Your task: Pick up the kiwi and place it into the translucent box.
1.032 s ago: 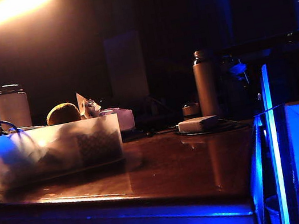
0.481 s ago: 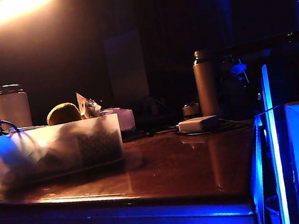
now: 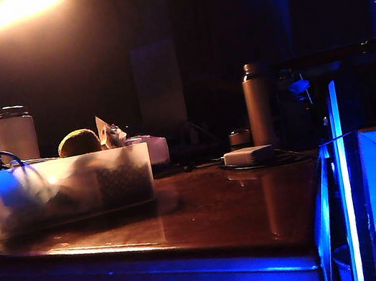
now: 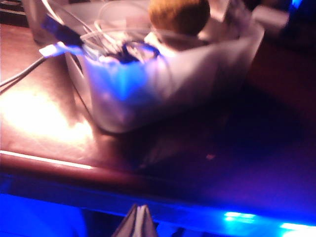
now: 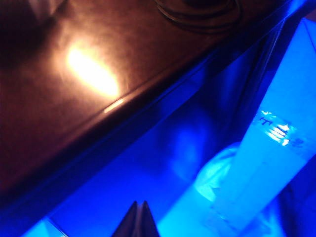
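One glossy dark tabletop [image 3: 207, 210] in a dim, blue-lit room carries the translucent box [image 3: 69, 187], the kiwi [image 3: 79, 142] atop its half-hidden clutter. Left gripper [image 4: 138, 217] and right gripper [image 5: 138, 215], both closed and empty, hover short of the tabletop edge, mostly cut off.

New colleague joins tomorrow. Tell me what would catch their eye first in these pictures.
The kiwi sits atop the clutter in the translucent box at the table's left. Blue light floods the table's front edge. The left gripper and right gripper, both shut, hover short of that edge.

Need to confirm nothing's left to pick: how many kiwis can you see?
1. The kiwi sits on top of the clutter in the translucent box; more could be hidden beneath.
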Robot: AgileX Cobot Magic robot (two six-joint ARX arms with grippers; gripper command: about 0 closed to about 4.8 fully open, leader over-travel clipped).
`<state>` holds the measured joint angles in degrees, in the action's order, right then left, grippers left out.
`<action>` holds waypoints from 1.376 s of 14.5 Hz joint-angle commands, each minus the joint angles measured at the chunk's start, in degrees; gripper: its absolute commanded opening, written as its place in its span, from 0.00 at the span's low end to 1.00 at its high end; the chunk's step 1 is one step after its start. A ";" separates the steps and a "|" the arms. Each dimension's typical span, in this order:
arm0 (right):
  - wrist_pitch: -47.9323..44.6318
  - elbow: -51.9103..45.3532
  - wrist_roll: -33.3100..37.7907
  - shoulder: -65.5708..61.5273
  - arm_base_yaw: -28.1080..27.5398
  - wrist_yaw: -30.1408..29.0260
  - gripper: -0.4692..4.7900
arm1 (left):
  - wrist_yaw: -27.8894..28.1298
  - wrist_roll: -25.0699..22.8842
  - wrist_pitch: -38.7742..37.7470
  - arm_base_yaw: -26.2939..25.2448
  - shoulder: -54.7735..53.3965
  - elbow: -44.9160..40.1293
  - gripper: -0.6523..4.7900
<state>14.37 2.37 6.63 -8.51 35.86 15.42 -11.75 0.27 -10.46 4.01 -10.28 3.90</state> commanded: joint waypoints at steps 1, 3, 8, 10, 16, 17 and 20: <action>-0.46 -0.17 0.66 -0.02 0.00 0.81 0.09 | 0.13 -1.62 1.49 0.15 0.02 -1.84 0.11; -0.46 -0.17 0.66 -0.02 0.00 0.96 0.09 | 0.42 -2.47 1.01 0.15 -0.09 -3.56 0.11; -0.52 -0.17 0.66 -0.02 0.04 0.96 0.09 | -0.31 -0.63 1.27 0.15 -0.04 -3.56 0.11; -0.52 -0.17 0.66 -0.02 0.02 0.96 0.09 | 0.17 -0.70 1.27 0.11 0.02 -3.56 0.11; -0.52 -0.17 0.66 -0.02 0.02 0.96 0.09 | 0.15 -0.70 1.27 0.11 0.02 -3.56 0.11; -0.52 -0.17 0.66 -0.02 0.02 0.96 0.09 | 0.15 -0.70 1.27 0.11 0.02 -3.56 0.11; -0.52 -0.17 0.66 -0.02 0.02 0.96 0.09 | 0.15 -0.70 1.27 0.11 0.02 -3.56 0.11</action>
<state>14.33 2.35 7.05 -8.49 35.86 16.05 -11.51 -0.40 -8.80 4.03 -10.31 0.80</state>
